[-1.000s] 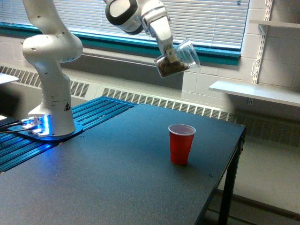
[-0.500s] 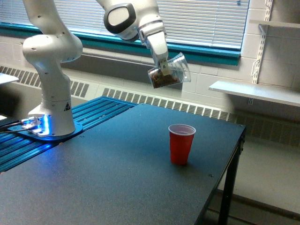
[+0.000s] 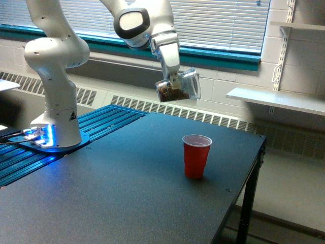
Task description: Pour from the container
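Counter edges: dark counter (image 3: 127, 193) fills the lower part of the exterior view; its far edge runs along the wall heater, its corner sits at the view's right, and from there a side edge slants down toward the bottom over a black leg.
Open room: broad bare surface lies in front of the red cup and toward the view's left; a narrower bare strip separates the red cup from the right-hand edge.
Red cup: opaque red cup (image 3: 196, 155) with a white inside stands upright on the counter, nearer the view's right edge than the left, with nothing touching it.
Robot base: white arm base (image 3: 55, 122) stands on a blue-lit ribbed platform (image 3: 20, 157) at the view's left, well apart from the red cup.
Tool: tool (image 3: 174, 80) hangs in the air above the far part of the counter, closed around the clear cup's side.
Clear cup position: clear cup (image 3: 179, 86) is held high above the counter, up and toward the view's left of the red cup, not over its mouth.
Clear cup look: small, tapered, see-through plastic, tipped nearly onto its side with its mouth toward the view's right; brown granular bits are heaped in the closed end at the view's left; none can be seen at the mouth.
Surroundings: window blinds (image 3: 218, 20) and a teal sill run behind the arm; a white wall shelf (image 3: 277, 99) juts out at the view's right, beyond the counter.
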`<state>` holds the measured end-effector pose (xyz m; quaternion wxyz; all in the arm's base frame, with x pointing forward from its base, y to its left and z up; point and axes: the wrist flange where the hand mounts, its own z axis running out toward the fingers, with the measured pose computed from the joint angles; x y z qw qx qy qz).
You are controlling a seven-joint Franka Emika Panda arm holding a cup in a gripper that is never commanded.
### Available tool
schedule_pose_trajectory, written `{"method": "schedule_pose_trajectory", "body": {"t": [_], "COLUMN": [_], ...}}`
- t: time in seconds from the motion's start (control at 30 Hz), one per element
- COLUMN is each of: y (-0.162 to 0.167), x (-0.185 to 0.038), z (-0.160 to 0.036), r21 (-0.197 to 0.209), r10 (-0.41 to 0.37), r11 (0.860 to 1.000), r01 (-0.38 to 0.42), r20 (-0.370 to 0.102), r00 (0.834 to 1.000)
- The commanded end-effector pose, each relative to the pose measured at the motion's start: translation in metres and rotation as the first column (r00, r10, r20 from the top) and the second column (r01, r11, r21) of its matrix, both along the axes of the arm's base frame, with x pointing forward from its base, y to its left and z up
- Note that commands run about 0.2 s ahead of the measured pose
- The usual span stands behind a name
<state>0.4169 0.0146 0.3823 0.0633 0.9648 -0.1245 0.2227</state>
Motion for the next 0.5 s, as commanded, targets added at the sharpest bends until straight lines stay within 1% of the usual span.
{"method": "schedule_pose_trajectory", "body": {"t": [0.03, 0.23, 0.33, 0.5], "y": [-0.0027, -0.0039, -0.0035, -0.003], "x": [0.0052, 0.0082, 0.0101, 0.0116], "z": [-0.0012, -0.0054, -0.0068, -0.0097], "r21": [-0.004, -0.025, -0.042, -0.06], "r10": [-0.064, -0.081, -0.08, -0.081], "r11": [0.998, 0.996, 0.996, 0.995], "r01": [0.064, 0.081, 0.079, 0.078], "r20": [0.0, -0.017, -0.029, -0.044], "r00": [0.998, 0.997, 0.996, 0.996]}}
